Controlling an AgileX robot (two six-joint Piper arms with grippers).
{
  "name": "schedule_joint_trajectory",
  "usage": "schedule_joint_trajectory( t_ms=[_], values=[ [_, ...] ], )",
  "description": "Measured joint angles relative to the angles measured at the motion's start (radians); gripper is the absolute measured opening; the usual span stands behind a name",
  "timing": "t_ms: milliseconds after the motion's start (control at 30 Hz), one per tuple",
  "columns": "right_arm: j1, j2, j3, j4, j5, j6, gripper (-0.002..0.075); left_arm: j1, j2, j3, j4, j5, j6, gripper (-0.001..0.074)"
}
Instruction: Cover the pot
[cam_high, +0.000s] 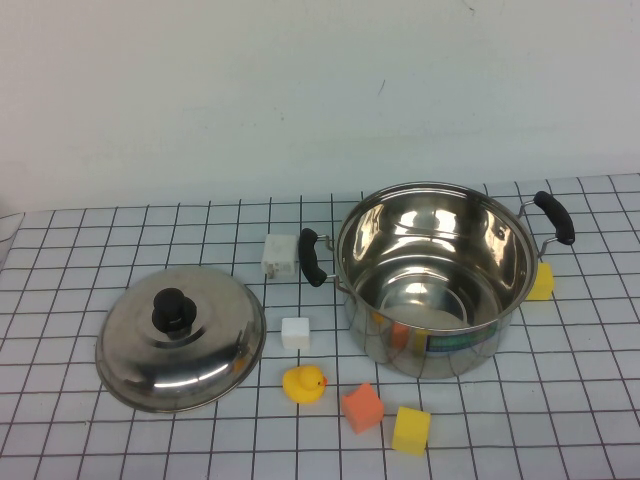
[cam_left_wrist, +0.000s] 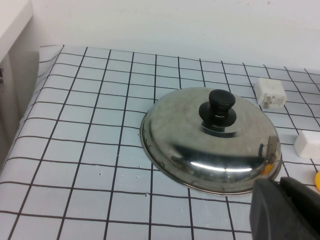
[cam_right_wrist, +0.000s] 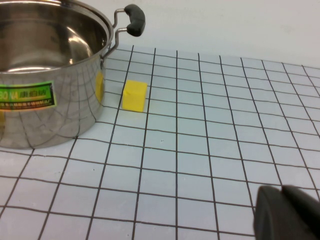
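Observation:
The pot (cam_high: 435, 275) is a large shiny steel pot with two black side handles and a label. It stands open and empty at the right of the checked table, and also shows in the right wrist view (cam_right_wrist: 45, 75). The domed steel lid (cam_high: 180, 340) with a black knob (cam_high: 172, 311) lies flat on the table at the left, apart from the pot. My left gripper (cam_left_wrist: 280, 184) is shut and empty, held high in front of the lid, well away from it. My right gripper (cam_right_wrist: 281, 191) is shut and empty over bare table, well away from the pot. Neither arm shows in the high view.
Between lid and pot lie a white plug adapter (cam_high: 279, 255) and a white cube (cam_high: 295, 332). In front of the pot are a yellow duck (cam_high: 304, 383), an orange cube (cam_high: 362, 407) and a yellow cube (cam_high: 411, 430). Another yellow cube (cam_right_wrist: 135, 95) sits by the pot's right side.

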Motion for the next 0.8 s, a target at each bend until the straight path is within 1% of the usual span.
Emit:
schedule_joint_trajectory(
  t_ms=[567, 700, 800],
  values=[
    [0.0, 0.0, 0.0, 0.0, 0.0, 0.0, 0.0009, 0.0, 0.0, 0.0, 0.0, -0.004, 0.0, -0.0001],
    [0.0, 0.0, 0.0, 0.0, 0.0, 0.0, 0.0009, 0.0, 0.0, 0.004, -0.001, -0.093, 0.0, -0.0001],
    [0.0, 0.0, 0.0, 0.0, 0.0, 0.0, 0.0009, 0.0, 0.0, 0.004, -0.001, -0.292, 0.0, -0.0001]
  ],
)
